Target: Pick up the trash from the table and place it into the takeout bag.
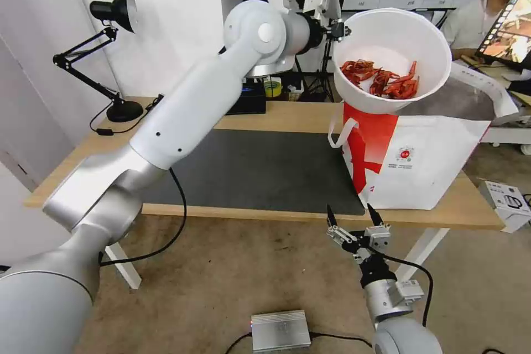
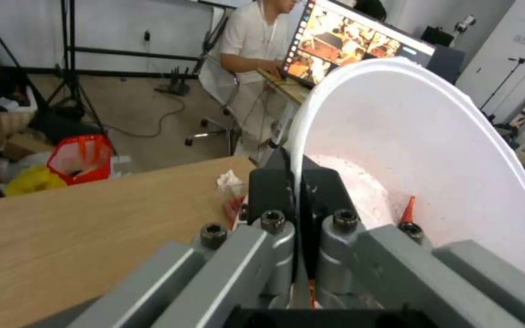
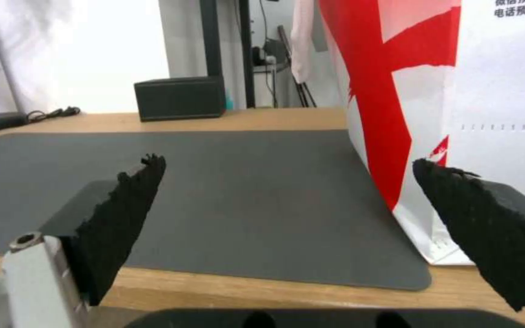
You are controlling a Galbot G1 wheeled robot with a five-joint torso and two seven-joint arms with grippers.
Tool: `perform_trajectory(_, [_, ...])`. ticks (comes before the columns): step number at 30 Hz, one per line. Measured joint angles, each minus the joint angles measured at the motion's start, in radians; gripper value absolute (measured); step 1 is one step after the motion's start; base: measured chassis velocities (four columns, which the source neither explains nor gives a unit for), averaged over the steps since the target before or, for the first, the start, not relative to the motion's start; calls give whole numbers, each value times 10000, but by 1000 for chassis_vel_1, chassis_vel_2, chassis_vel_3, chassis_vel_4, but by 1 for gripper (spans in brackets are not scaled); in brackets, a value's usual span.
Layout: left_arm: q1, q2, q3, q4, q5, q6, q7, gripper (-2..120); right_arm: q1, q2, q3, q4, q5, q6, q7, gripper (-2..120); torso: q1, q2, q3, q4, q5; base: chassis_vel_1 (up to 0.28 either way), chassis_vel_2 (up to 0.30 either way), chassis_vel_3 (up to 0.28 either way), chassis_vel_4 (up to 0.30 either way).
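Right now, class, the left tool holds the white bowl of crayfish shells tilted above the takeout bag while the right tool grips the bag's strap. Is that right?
Not quite. The head view shows the right tool open and empty, below the table's front edge, touching nothing. The rest holds: the left tool pinches the white bowl tilted above the takeout bag.

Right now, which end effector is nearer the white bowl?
Left. The left end effector clamps the white bowl's rim above the takeout bag; the right end effector hangs open below the table edge.

Light-wood table (image 1: 276, 116): dark grey mat (image 1: 260, 168) centre, takeout bag (image 1: 420, 160) right, desk lamp (image 1: 113, 55) far-left, black box (image 3: 180, 98) behind.
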Motion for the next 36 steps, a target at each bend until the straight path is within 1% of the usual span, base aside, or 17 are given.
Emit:
perform_trajectory(3, [-1, -256, -36, 157, 50, -128, -106, 0, 0, 0, 0, 0, 0, 0, 0, 100, 0, 0, 0, -1, 0, 0, 0, 0, 0])
perform_trajectory(18, [-104, -1131, -83, 739, 345, -181, -313, 0, 0, 0, 0, 0, 0, 0, 0, 100, 0, 0, 0, -1, 1, 0, 0, 0, 0])
perform_trajectory(23, [-105, -1468, -90, 1016, 623, -217, -432, 0, 0, 0, 0, 0, 0, 0, 0, 100, 0, 1, 0, -1, 1, 0, 0, 0, 0])
perform_trajectory(30, [-29, -1601, -23, 1173, 820, -185, -553, 0, 0, 0, 0, 0, 0, 0, 0, 100, 0, 0, 0, 0, 1, 0, 0, 0, 0])
perform_trajectory(36, [24, -1665, 91, 1226, 834, 123, -796, 0, 0, 0, 0, 0, 0, 0, 0, 100, 0, 0, 0, 0, 0, 0, 0, 0, 0])
